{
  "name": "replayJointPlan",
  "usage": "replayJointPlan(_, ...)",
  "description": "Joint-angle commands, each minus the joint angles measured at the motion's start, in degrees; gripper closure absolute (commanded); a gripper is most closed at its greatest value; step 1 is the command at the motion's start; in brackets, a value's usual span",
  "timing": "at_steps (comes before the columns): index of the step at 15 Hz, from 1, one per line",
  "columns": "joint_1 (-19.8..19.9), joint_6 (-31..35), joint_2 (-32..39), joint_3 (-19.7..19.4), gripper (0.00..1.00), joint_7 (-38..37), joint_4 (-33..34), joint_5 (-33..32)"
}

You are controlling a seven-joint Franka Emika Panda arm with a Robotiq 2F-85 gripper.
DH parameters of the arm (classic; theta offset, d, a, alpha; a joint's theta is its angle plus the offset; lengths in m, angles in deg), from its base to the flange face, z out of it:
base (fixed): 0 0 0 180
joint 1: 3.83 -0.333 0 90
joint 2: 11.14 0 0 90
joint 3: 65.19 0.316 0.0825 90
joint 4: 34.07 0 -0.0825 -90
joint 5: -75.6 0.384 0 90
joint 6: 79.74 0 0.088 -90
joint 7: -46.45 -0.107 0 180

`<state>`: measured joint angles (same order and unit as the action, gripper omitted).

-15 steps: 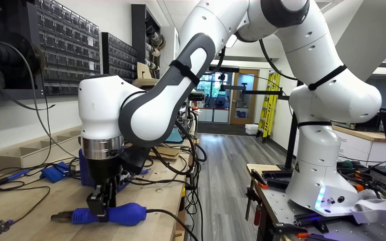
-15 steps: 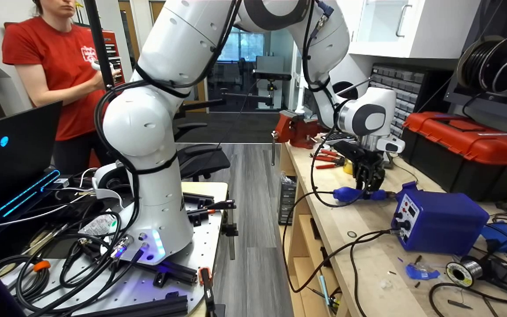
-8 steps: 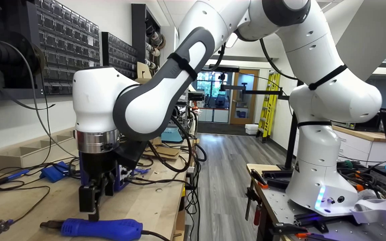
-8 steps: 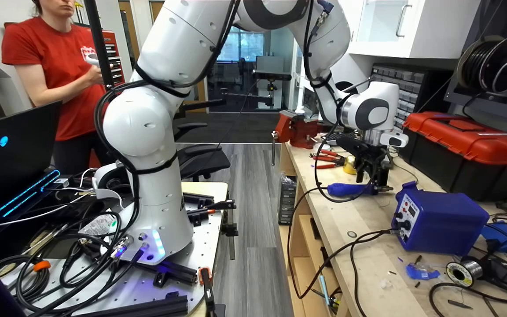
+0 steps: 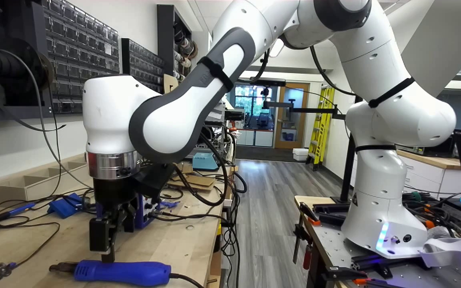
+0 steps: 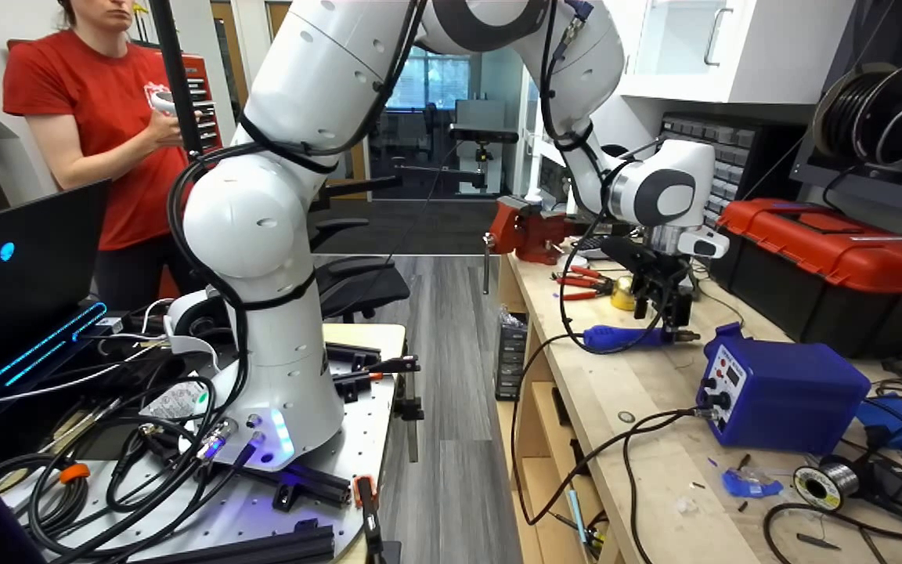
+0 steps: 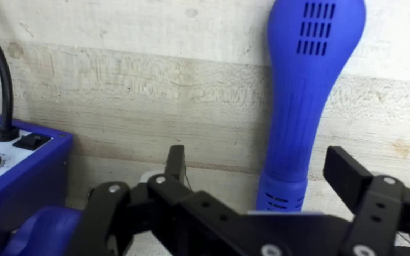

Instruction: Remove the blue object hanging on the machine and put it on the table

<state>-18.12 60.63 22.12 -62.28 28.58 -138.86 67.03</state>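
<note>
Since a second ago the tool (image 7: 258, 161) has risen, and the blue handle (image 5: 134, 273), over which it was set low, has shifted and sits lower in an exterior view. Present condition: the handle lies on the surface (image 5: 166, 244), thick end towards the aisle-side edge, where the black cord (image 5: 180, 276) leaves it. The jaws stand well apart; in the wrist view the handle shows between them, gripped by neither. Whether the tips are wholly above the handle or partly alongside it could not be established. From where I stand, the placing looks done, and the step in hand is judged to be the withdrawal. Recommended: lift straight up, slowly, jaws held at their present spread and without twist, until both tips are plainly above the handle; only then travel sideways. Sideways travel too soon risks nudging the handle, whose rounded shape would likely let it roll. The blue box (image 6: 791, 395), presumably the machine named in the task, stands apart from the handle, to one side of the tool; the route out should give it room. The cord drops over the edge, so any snag would probably drag the handle after it.
</note>
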Motion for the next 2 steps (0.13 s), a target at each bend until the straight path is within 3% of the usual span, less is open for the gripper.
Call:
replayJointPlan(1,-0.5,-0.2,0.0,-0.6,0.00,0.3,0.2,0.6)
replayJointPlan(2,-0.5,-0.3,0.0,-0.6,0.00,0.3,0.3,0.7)
